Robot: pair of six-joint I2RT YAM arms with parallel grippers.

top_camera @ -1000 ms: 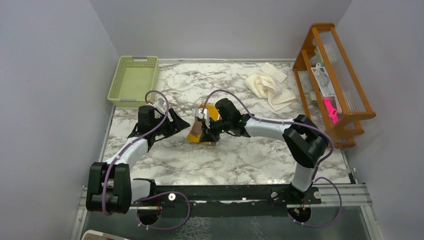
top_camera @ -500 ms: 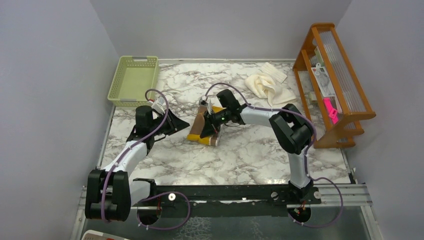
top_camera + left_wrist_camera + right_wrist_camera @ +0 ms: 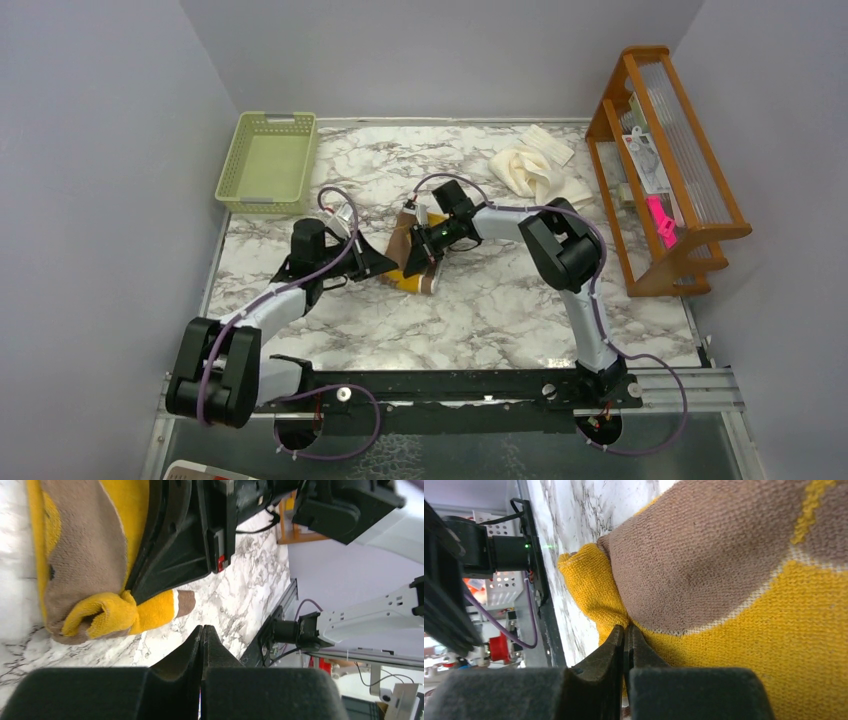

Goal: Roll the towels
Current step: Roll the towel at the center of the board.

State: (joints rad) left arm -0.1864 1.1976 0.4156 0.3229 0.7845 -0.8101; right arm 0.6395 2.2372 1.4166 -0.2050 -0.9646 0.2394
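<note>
The brown towel (image 3: pixel 404 255) with its mustard-yellow border lies partly rolled at the table's middle. In the left wrist view the brown towel (image 3: pixel 85 575) has a bunched yellow end. My right gripper (image 3: pixel 418 250) reaches into it from the right. In the right wrist view that gripper (image 3: pixel 625 628) is shut, its tips pinching a fold of the towel (image 3: pixel 724 570). My left gripper (image 3: pixel 392 268) is shut and empty, just left of the roll. Its tips (image 3: pixel 202 628) stand a short way from the yellow end. The cream-white towel (image 3: pixel 530 172) lies crumpled at the back right.
A light-green basket (image 3: pixel 265 160) stands at the back left corner. A wooden rack (image 3: pixel 665 165) lines the right edge of the marble table (image 3: pixel 480 310). The right arm's elbow (image 3: pixel 560 245) rises right of the towel.
My left gripper has shut and moved right, up to the brown towel's near end. The right arm has folded inward, and its gripper has shifted the towel slightly.
</note>
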